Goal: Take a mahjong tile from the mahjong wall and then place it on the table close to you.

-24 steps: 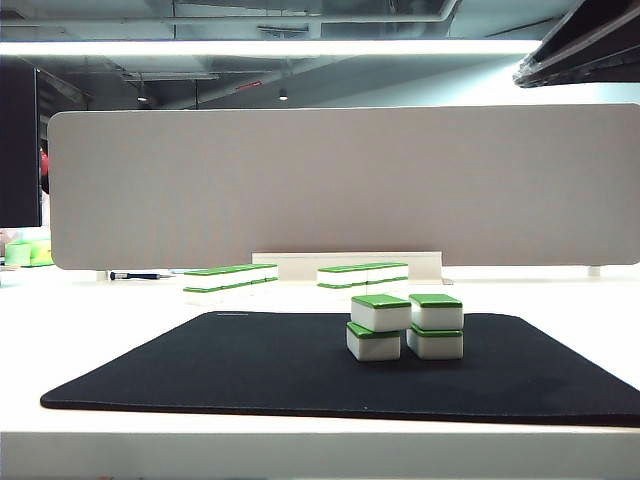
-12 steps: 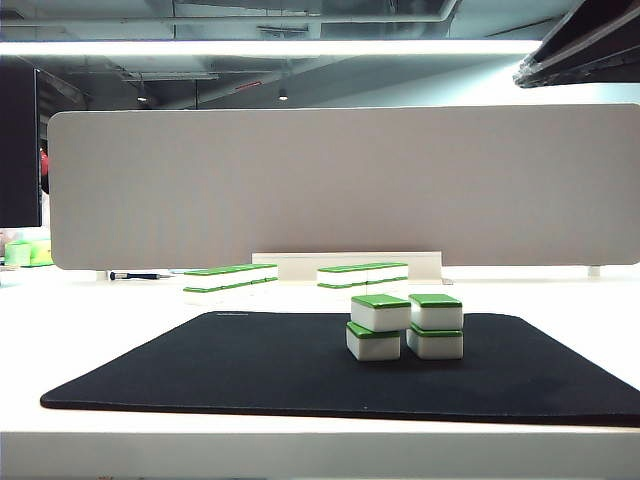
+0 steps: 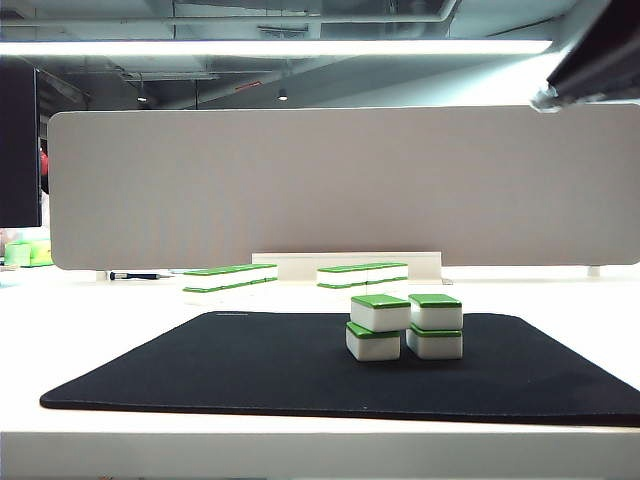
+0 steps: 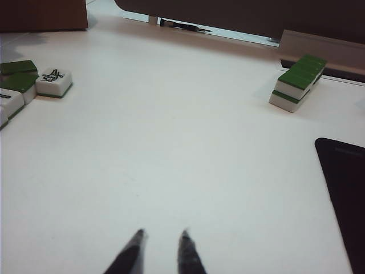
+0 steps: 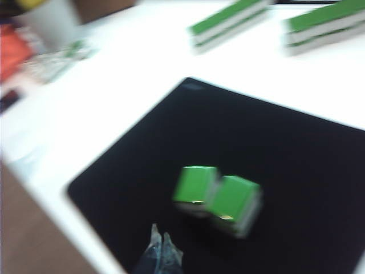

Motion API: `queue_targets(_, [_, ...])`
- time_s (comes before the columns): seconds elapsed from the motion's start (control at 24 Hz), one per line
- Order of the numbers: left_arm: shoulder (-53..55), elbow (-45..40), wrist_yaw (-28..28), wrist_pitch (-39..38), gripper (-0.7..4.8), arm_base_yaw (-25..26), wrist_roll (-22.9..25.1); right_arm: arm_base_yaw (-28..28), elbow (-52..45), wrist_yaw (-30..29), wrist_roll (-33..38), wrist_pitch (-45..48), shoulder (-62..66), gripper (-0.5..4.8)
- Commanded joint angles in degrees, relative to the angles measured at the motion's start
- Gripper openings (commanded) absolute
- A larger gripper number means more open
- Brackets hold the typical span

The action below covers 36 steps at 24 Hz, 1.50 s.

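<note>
Two long two-high rows of green-topped tiles, the mahjong wall (image 3: 230, 277) (image 4: 296, 83) (image 5: 228, 23), lie on the white table (image 3: 100, 310) behind the black mat (image 3: 250, 370). On the mat stand two short stacks of green-topped tiles (image 3: 405, 327) (image 5: 217, 197), side by side. My right gripper (image 5: 160, 231) hovers over the mat's near part, a little short of these stacks, shut and empty; the picture is blurred. Only a dark part of the right arm (image 3: 600, 60) and its pale fingertips show in the exterior view. My left gripper (image 4: 162, 234) hangs over bare table, tips slightly apart, holding nothing.
A grey partition (image 3: 340, 185) closes the back, with a white rail (image 3: 345, 262) and a pen (image 3: 140, 275) at its foot. Loose tiles (image 4: 54, 81), some face up, lie far on the left. A pale cup (image 5: 51, 20) stands off the mat.
The dark part of the right arm at the exterior view's top right corner has swung and sits at a different angle. The tiles and the left gripper have not moved.
</note>
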Motion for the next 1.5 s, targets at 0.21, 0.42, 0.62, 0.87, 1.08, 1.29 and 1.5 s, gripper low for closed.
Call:
queue_targets(0.21, [0.0, 0.0, 0.4, -0.6, 0.75, 0.1, 0.2, -3.9, -0.1, 8.3, -0.3, 2.8, -1.1, -0.01])
queue_targets(0.42, [0.0, 0.0, 0.2, -0.6, 0.75, 0.1, 0.2, -9.4, -4.6, 9.1, -0.5, 7.5, -4.8, -0.01])
queue_targets(0.62, [0.0, 0.0, 0.3, -0.6, 0.75, 0.1, 0.2, -12.9, -7.4, 10.0, -2.9, 7.8, -7.5, -0.01])
queue_targets(0.87, [0.0, 0.0, 0.4, -0.6, 0.75, 0.1, 0.2, -17.9, -11.6, 14.7, -4.4, 8.1, -12.7, -0.01])
queue_targets(1.08, [0.0, 0.0, 0.4, -0.6, 0.75, 0.1, 0.2, -20.8, -14.8, 16.7, -4.6, 8.2, -17.3, -0.01])
queue_targets(1.29, [0.0, 0.0, 0.3, -0.6, 0.75, 0.1, 0.2, -21.7, -17.4, 19.3, -4.8, 8.2, -20.9, -0.01])
queue_targets(1.5, [0.0, 0.0, 0.3, -0.6, 0.75, 0.1, 0.2, -22.0, -21.3, 21.6, -5.0, 8.2, -26.6, -0.01])
